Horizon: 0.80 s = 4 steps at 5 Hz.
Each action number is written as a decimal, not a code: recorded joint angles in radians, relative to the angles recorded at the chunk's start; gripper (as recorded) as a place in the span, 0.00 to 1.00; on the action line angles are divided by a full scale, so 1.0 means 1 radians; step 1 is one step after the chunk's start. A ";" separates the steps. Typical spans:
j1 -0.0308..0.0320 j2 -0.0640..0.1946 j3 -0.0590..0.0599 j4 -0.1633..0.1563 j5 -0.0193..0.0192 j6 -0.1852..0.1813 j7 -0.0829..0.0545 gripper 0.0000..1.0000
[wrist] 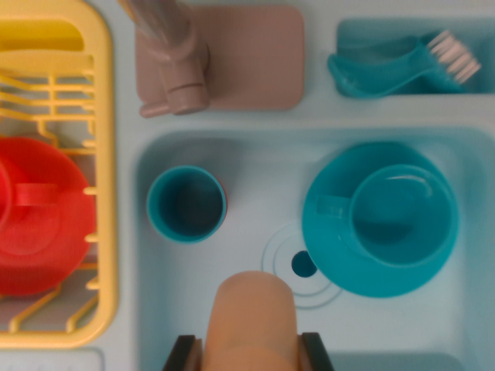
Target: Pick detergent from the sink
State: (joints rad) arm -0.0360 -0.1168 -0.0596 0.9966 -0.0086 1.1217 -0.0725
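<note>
The detergent [251,313] is a peach-orange bottle at the bottom centre of the wrist view, close to the camera and blurred. My gripper [250,354] straddles it: one black finger [183,354] presses its left side and the other its right side, so the gripper is shut on it. The bottle hangs over the front part of the pale blue sink [255,162], just in front of the drain [303,264]. Its lower end is hidden by its own top.
Inside the sink stand a small teal cup [186,203] at the left and a teal cup on a teal plate [379,220] at the right. A brown faucet [174,66] is behind. A yellow rack [104,154] with red dishes [39,216] is left; a teal brush [402,66] lies top right.
</note>
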 joint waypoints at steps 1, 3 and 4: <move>0.0000 0.000 0.000 0.000 0.0000 0.000 0.000 1.00; 0.0001 -0.013 0.000 0.034 -0.0007 0.047 0.001 1.00; 0.0002 -0.026 0.001 0.068 -0.0013 0.094 0.001 1.00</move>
State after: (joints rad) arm -0.0358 -0.1428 -0.0587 1.0647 -0.0099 1.2159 -0.0714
